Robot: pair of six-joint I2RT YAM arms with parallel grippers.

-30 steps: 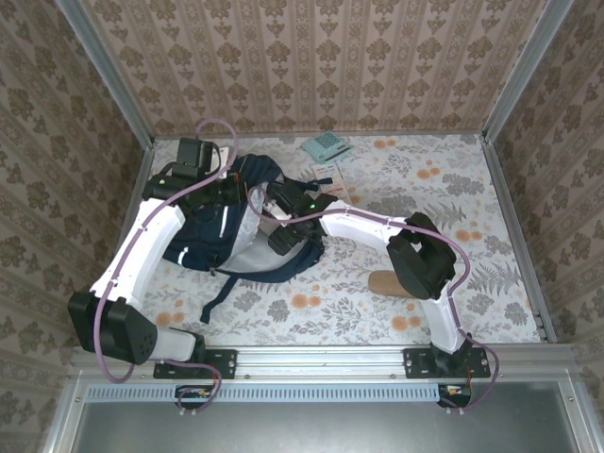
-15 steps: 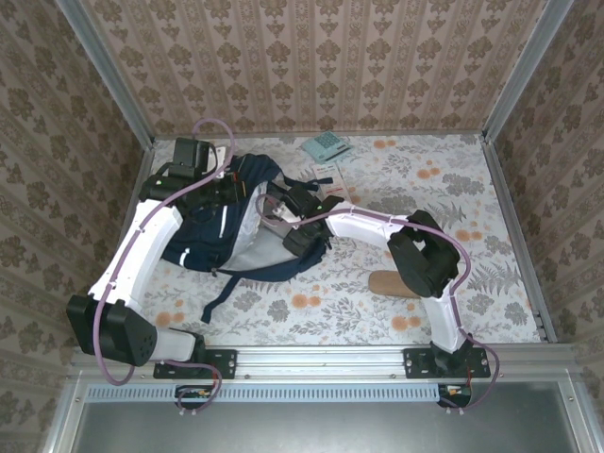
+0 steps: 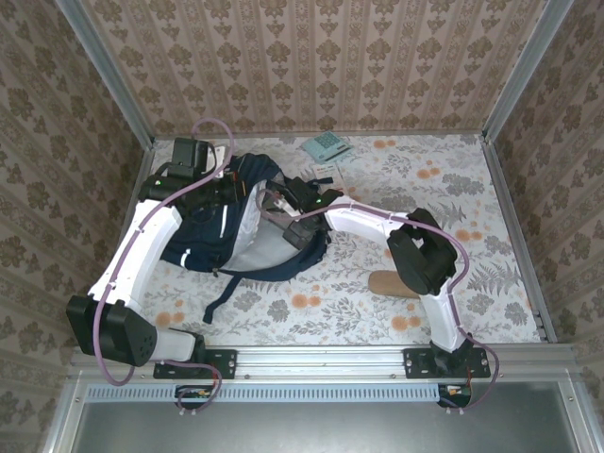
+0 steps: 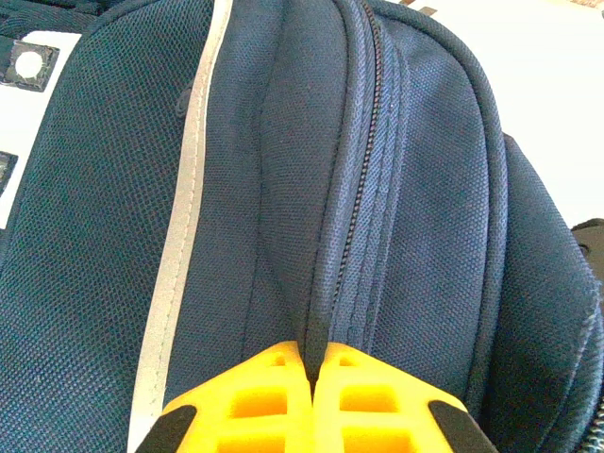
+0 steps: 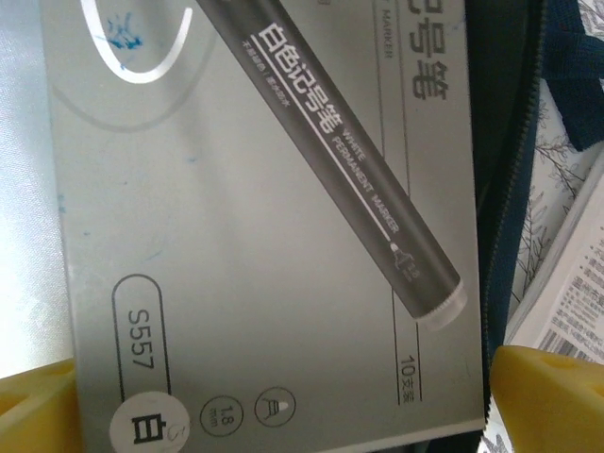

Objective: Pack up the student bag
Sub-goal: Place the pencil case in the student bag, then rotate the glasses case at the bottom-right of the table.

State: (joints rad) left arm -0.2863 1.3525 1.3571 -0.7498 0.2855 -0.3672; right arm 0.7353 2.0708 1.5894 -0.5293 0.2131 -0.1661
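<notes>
Student bag (image 3: pixel 193 241): navy, lying at the left of the bench (image 3: pixel 453 189), mouth gaping. Left gripper (image 4: pixel 314 363), jaws pinched on a fold beside the zip (image 4: pixel 354 217), likely to hold it open; right gripper (image 5: pixel 283 406), jaws open over a marker box (image 5: pixel 236 236) at the opening

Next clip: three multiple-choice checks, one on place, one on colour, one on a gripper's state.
1. Where on the table is the teal item?
A. near edge
B. by the far wall
C. left wall
2. The left gripper's fingers are:
A. yellow
B. black
C. red
3. The left gripper is:
A. open
B. shut on nothing
C. shut on a fold of the student bag
Key: 1B, it lies beside the far wall in the top view; 2A, yellow in the left wrist view; 3C, navy fabric is pinched between the closed fingers.
</notes>
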